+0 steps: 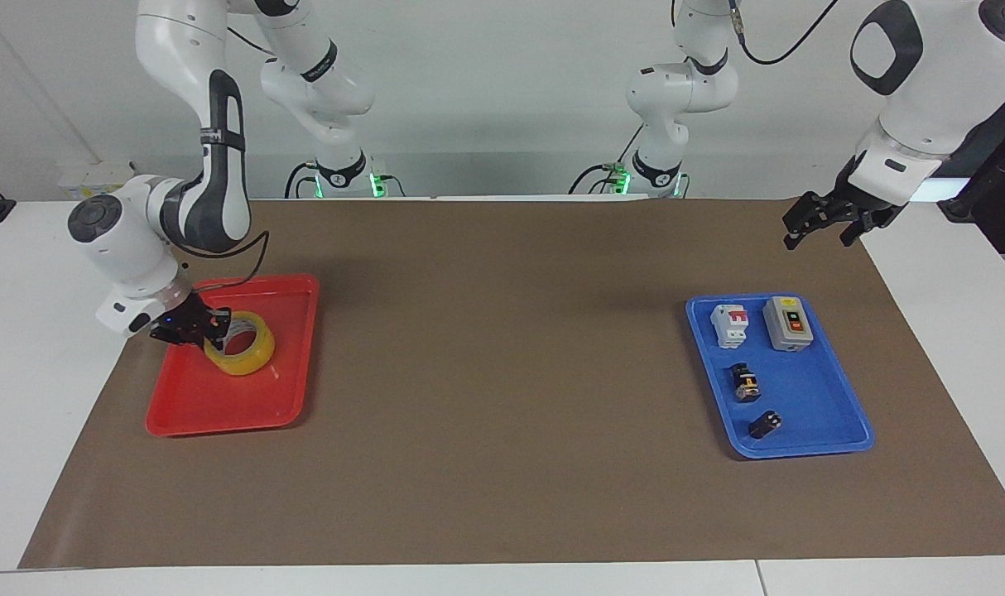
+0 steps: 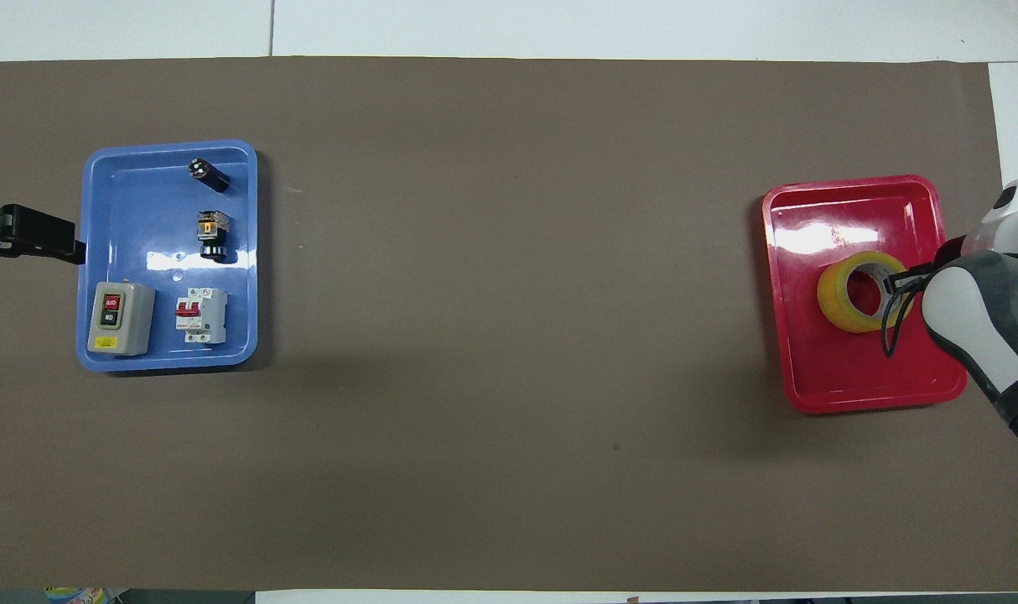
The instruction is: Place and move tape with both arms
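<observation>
Right claw [image 1: 213,325] clamped on translucent yellow tape roll [image 1: 242,354], in red plastic tray [image 1: 221,406]; overhead, its arm hides it. Left claw [image 1: 817,223] apart, over the desk at 9 o'clock of the overhead view, cut off there.

The right arm [image 2: 991,327] hides part of the tape [image 2: 836,298] and the red tray's [image 2: 853,394] corner.

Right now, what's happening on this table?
The right gripper is shut on the rim of the tape, a yellow roll sitting low in the red tray at the right arm's end of the table. The left gripper waits open in the air near the mat's edge, close to the blue tray, which holds a grey switch box, a breaker and two small black parts.
</observation>
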